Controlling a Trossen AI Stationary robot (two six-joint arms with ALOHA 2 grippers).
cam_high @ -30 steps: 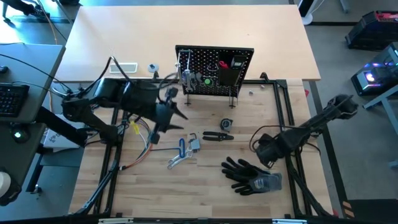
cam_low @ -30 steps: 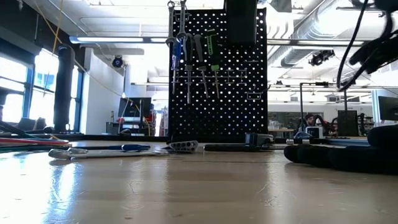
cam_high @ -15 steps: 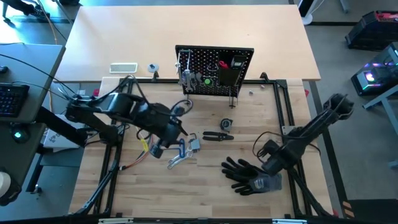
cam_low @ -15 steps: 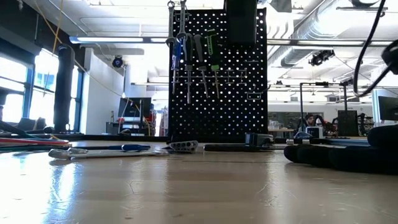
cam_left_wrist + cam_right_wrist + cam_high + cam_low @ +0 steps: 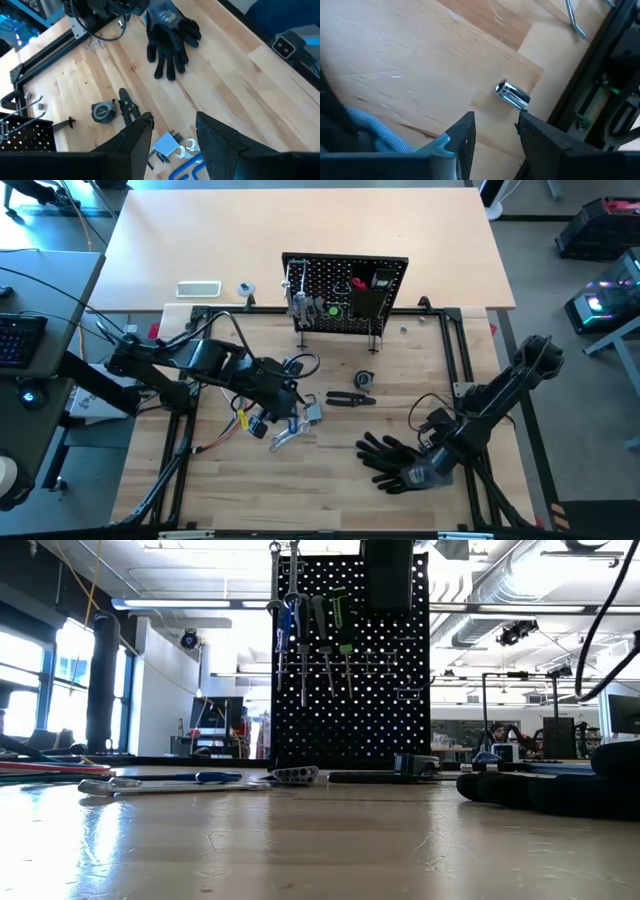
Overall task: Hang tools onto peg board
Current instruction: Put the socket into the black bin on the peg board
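We see the black peg board [image 5: 345, 292] standing upright, drivers hanging on it. Silver wrenches [image 5: 288, 435] and black pliers [image 5: 349, 398] lie flat before it.

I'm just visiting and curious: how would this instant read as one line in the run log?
left gripper: open, over blue-handled tool | right gripper: open, empty, at black gloves | peg board: several tools hung | black pliers: on table

Left gripper [image 5: 173, 131] fingers parted above wrenches [image 5: 187, 146]; pliers [image 5: 127, 104], tape measure [image 5: 102, 112], black gloves [image 5: 170, 32] beyond.
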